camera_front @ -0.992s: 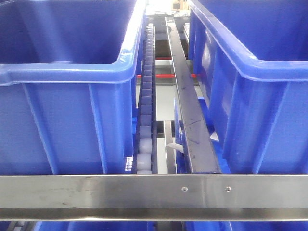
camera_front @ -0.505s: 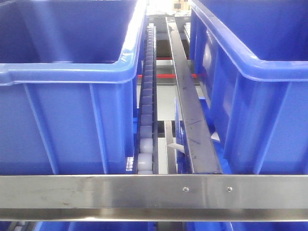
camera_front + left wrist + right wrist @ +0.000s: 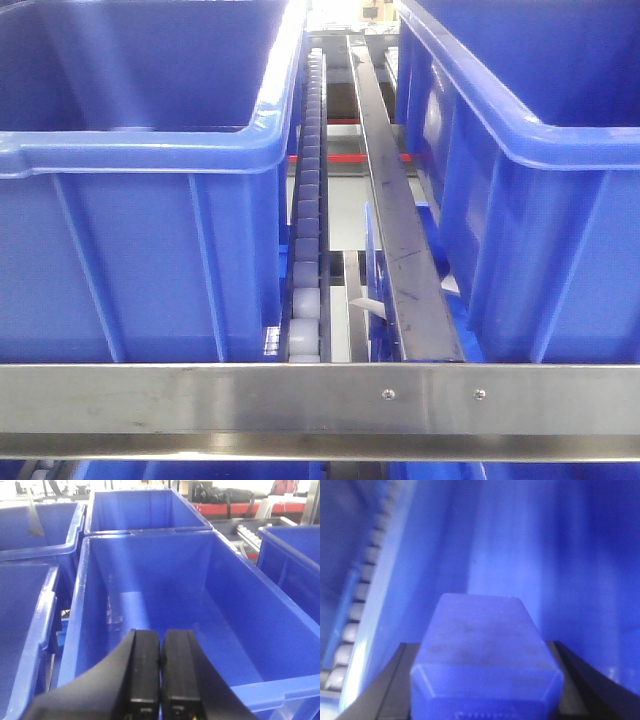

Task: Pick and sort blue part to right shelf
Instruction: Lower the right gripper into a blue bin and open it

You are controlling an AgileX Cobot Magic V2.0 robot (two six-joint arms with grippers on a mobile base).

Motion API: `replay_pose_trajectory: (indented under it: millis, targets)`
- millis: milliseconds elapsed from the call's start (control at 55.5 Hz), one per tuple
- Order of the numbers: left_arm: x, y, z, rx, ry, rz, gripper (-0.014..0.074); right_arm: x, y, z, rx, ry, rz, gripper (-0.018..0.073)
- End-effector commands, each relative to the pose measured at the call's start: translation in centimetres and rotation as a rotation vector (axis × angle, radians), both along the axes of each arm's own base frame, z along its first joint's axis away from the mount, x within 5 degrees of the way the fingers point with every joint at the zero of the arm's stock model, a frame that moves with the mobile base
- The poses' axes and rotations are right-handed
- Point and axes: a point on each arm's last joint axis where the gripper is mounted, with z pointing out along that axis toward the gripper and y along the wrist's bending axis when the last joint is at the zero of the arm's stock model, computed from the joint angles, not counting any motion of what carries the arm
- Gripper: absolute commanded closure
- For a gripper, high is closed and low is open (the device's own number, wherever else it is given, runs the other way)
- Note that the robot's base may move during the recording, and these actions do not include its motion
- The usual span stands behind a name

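Your right pincer (image 3: 482, 700) is clamped on the blue part (image 3: 482, 650), which sits between its dark fingers and is carried low beside a blue tub wall, with a roller rail (image 3: 355, 615) at the left; that probably puts it over the right shelf (image 3: 320, 395), ready for release. Your left pincer (image 3: 160, 675) is closed and empty, parked above an empty blue tub (image 3: 165, 595), out of the way.

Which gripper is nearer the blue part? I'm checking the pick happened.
Right. The right gripper is shut on the blue part; the left gripper hangs shut over a tub.
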Motion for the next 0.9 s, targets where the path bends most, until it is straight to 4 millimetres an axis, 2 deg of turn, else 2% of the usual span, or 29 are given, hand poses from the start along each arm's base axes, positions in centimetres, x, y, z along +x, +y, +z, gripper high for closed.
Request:
replay_pose_trajectory:
  millis: [0,108,234,343,541,703,884]
  targets:
    - [-0.2,-0.1,1.2,-0.019,-0.076,-0.023,0.0472,2.5,-0.3,1.8,-0.007,-0.035,-0.025,0.0302]
    - [-0.2,0.0,1.0,-0.015,-0.056,-0.018,0.0472,5.4,-1.8,1.7,-0.037,0.030,-0.023,0.0302]
    - [-0.2,0.0,1.0,-0.013,-0.055,-0.016,0.0472,8.9,-3.9,0.4,-0.076,0.107,0.017,0.0302]
    - [-0.2,0.0,1.0,-0.004,-0.058,-0.011,0.0472,12.0,-4.7,-1.5,-0.104,0.159,0.055,0.0302]
    - [-0.2,0.0,1.0,-0.004,-0.058,-0.011,0.0472,17.0,-4.6,-6.5,-0.123,0.225,0.066,0.0302]
    - [-0.2,0.0,1.0,-0.004,-0.058,-0.011,0.0472,19.8,-4.6,-10.5,-0.133,0.275,0.067,0.0302]
    - [-0.2,0.0,1.0,-0.005,-0.057,-0.012,0.0472,21.1,-4.6,-13.3,-0.136,0.333,0.070,0.0302]
